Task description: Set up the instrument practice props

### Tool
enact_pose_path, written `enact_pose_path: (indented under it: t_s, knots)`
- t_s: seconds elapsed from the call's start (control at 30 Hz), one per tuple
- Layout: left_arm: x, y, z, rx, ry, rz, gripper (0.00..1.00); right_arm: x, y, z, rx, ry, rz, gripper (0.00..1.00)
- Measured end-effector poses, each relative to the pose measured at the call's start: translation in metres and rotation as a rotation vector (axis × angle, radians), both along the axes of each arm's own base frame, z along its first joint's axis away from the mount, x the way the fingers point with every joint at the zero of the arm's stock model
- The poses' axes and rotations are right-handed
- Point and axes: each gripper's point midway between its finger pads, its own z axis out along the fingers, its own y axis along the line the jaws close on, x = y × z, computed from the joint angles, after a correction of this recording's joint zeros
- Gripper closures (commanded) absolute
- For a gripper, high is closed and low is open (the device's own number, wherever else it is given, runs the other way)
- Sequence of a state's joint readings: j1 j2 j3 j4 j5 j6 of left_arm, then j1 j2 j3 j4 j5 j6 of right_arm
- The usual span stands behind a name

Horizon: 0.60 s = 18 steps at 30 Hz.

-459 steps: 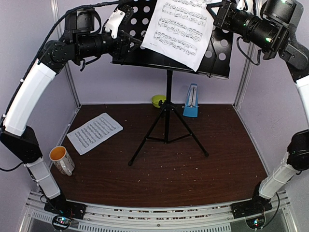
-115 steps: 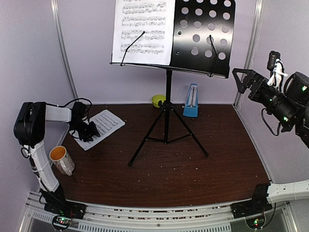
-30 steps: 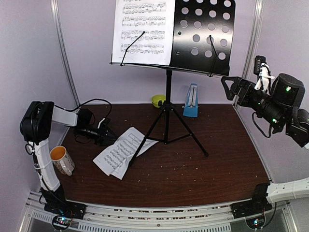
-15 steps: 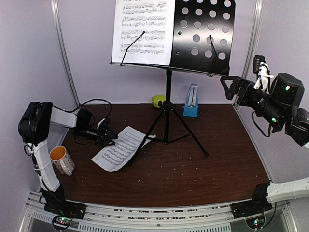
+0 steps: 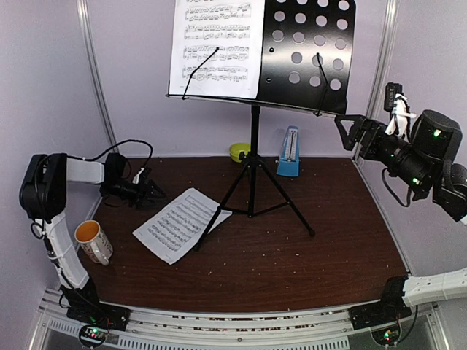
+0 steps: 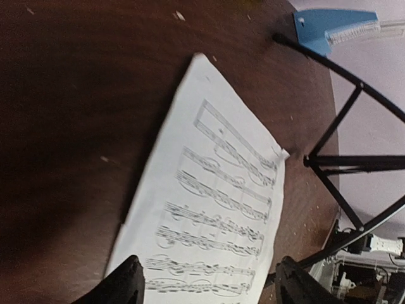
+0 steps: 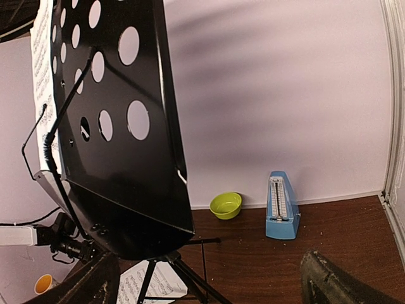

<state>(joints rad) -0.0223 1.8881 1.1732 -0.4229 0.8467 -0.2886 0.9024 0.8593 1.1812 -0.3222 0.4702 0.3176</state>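
Sheet-music page, loose, lies flat and face up on the desk, left of the music stand. In the top view the stand's near-left tripod leg crosses above the page's right corner. A mounted page occupies the left half of the stand's perforated panel, behind a wire clip; the right half is bare. Metronome stands upright at the back of the desk, just right of the stand's pole, with a lime-green bowl just left of the pole. A mug sits at the near left, apart from the loose page.

Left hand hovers low at the far-left edge of the loose page and is released. The left wrist view shows its fingers spread wide, with only the flat page beneath them and nothing gripped. Right hand is raised beside the panel's right edge, likewise released and empty. Its wrist view looks across the panel toward metronome and bowl.

Step in hand, as judged: fetching the loose page for the bare half of the panel. The next move calls for lifting a free edge of a thin sheet lying flush on the desk and pinching it without creasing. The sheet must then be drawn clear of the tripod leg before it is raised. Snagging on that leg is the likely fault.
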Motion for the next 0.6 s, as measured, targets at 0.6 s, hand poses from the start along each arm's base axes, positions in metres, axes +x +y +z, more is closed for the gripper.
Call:
enact_pose_path:
  t_s: [0.6]
  knots:
    - [-0.003, -0.011, -0.044, 0.123, 0.122, -0.168, 0.33, -0.004, -0.007, 0.004, 0.011, -0.009, -0.003, 0.0]
